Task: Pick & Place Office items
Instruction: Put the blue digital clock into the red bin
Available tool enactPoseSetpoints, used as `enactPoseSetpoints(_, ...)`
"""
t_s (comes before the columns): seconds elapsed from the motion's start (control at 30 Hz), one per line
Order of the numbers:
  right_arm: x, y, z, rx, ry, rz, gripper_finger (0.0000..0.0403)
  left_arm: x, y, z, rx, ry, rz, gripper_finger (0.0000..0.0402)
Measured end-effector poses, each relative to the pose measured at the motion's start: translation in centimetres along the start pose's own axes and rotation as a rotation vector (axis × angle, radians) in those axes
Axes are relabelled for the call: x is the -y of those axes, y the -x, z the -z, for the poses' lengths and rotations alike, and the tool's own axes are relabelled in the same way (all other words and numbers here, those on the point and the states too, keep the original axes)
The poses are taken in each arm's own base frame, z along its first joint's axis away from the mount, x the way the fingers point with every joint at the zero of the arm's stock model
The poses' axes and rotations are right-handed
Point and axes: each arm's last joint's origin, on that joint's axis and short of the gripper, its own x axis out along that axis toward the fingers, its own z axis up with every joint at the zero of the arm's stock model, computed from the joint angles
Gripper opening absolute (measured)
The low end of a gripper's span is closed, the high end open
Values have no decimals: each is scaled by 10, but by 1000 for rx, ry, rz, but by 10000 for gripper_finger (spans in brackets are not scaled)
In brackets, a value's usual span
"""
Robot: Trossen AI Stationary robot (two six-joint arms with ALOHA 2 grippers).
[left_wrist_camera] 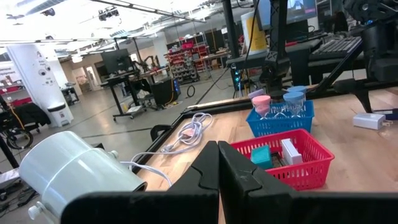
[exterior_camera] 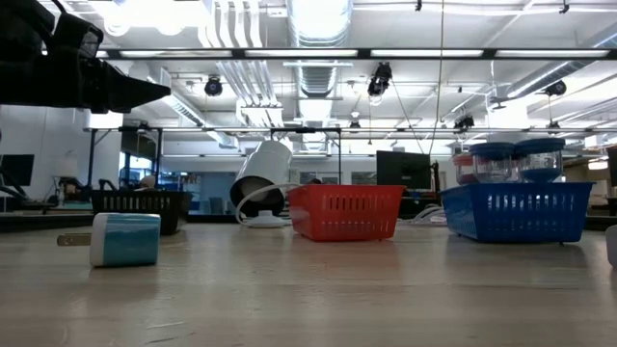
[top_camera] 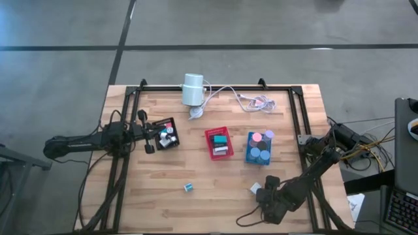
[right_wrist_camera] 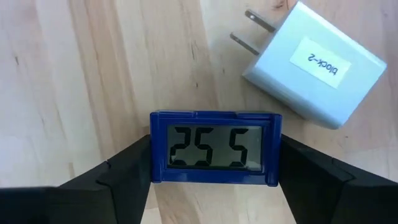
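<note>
Office items are mid-sorting; a blue digital clock (right_wrist_camera: 213, 148) is pinched by the right pincer (right_wrist_camera: 213, 163) beside a white charger block (right_wrist_camera: 314, 65) at 5 o'clock; carriage to a tray is judged next; left pincer (left_wrist_camera: 217, 171) pressed together at 9 o'clock.

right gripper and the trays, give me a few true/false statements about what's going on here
1. The right gripper holds a blue digital clock between its fingers. True.
2. The white plug adapter is inside the blue tray. False: it lies on the bare wood beside the clock, outside every tray.
3. The red tray sits between the black tray and the blue tray. True.
4. The left gripper carries the small teal block. False: the teal block lies alone on the table, far from the gripper, whose fingers are pressed together with nothing between them.
5. The white cylinder stands upright in the table's middle. False: it lies tipped near the far edge.
</note>
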Motion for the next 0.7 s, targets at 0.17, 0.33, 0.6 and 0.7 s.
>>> enactPoseSetpoints(0.17,-2,3,-2,-5,19,2,280,0,0,0,0,0,0,0)
enactPoseSetpoints(0.33,-7,14,-9,29,91,-21,280,0,0,0,0,0,0,0)
enactPoseSetpoints(0.6,-5,72,-27,281,146,-101,280,0,0,0,0,0,-1,0)
enactPoseSetpoints(0.7,3,99,-32,395,162,-127,280,0,0,0,1,0,0,0)
